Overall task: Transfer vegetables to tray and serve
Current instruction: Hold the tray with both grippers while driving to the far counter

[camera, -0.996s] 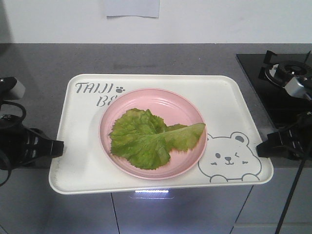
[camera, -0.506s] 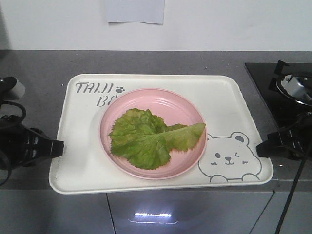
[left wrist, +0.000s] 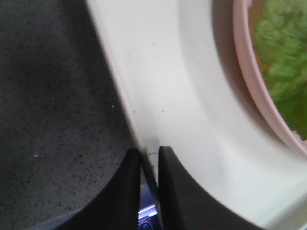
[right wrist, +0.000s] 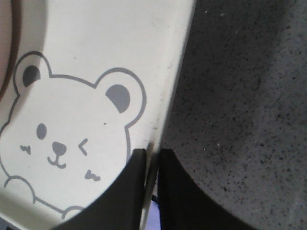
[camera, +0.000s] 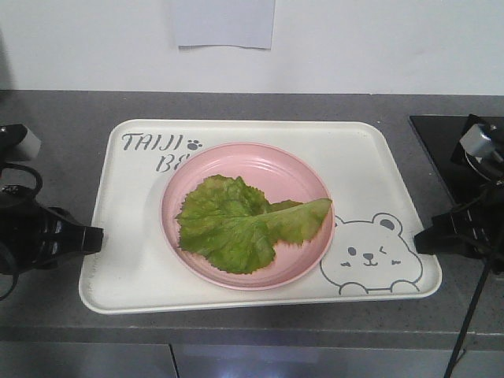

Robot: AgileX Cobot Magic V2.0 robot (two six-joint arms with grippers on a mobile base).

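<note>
Right now the cream-white tray (camera: 362, 169) is being held up above the speckled grey counter (camera: 63, 106), its near edge close to the counter's front lip, and both arms are gripping it by its short sides. Grey lettering is showing at its far left corner: "TAIJI" with a small paw mark, and below it "BE", the rest being covered by the round pink plate (camera: 295, 169). A winking bear drawing (camera: 370, 256) is peeking up from the near right corner.

The vegetables (camera: 236, 224), limp green lettuce with ruffled edges and a pale rib running out to the right, are lying on the pink plate, which is resting in the middle of the tray.

The left gripper (left wrist: 149, 158) is pinching the tray's left rim, with its dark jaws drawn narrow, one on each side of the thin edge. The right gripper (right wrist: 152, 158) is doing the same on the right rim, just beside the bear's ear, jaws close together on the rim.

A black hob (camera: 441, 146) is lying on the counter to the right, well apart from the tray, and a plain white sheet of paper (camera: 224, 24) is hanging on the wall behind.
</note>
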